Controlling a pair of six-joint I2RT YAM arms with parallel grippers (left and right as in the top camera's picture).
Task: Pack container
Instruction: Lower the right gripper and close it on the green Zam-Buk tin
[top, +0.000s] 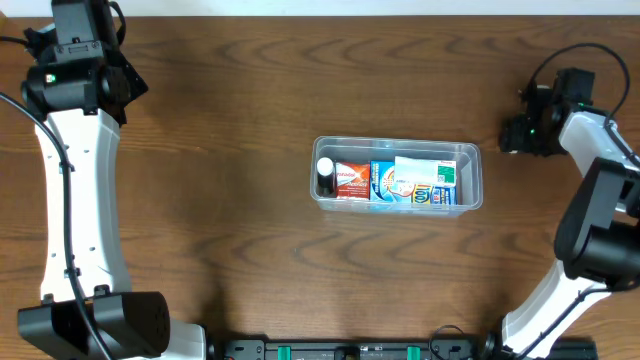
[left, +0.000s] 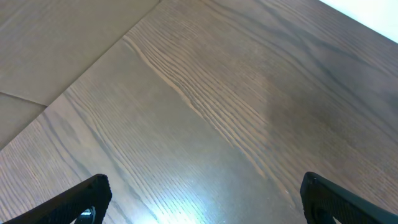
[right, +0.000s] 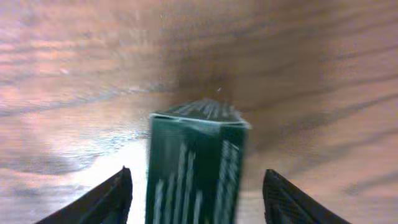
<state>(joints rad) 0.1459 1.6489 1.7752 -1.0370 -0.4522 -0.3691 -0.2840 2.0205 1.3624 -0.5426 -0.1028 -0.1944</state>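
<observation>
Looking down from overhead, the wooden bench (top: 220, 200) fills almost the whole view, with a pale strip beyond its far edge and a black rail along its near edge. The clear container (top: 470, 153) lies flat, a little right of centre and well apart from every edge. It is one shallow rectangular bin with rounded corners and a rim, its long side running left to right. Inside it, one small dark bottle (top: 325, 178) with a white cap stands at the left end. Small boxes are packed side by side to the bottle's right: a red-orange box (top: 351, 181), blue boxes (top: 388, 184) and a white box (top: 421, 167). Their exact count is hard to tell. Wide bare wood lies between the container and the left arm (top: 80, 190), and a narrower strip separates it from the right arm (top: 600, 195). There are two arms and two pincers. The left pincer (left: 205, 180) hangs over bare wood at the far left corner, its jaws spread wide with nothing between them. The right pincer (right: 197, 180) is just right of the container's far corner, its jaws apart on either side of one upright dark green box (right: 194, 149). In the blurred wrist view, a gap shows between the box and each finger.
</observation>
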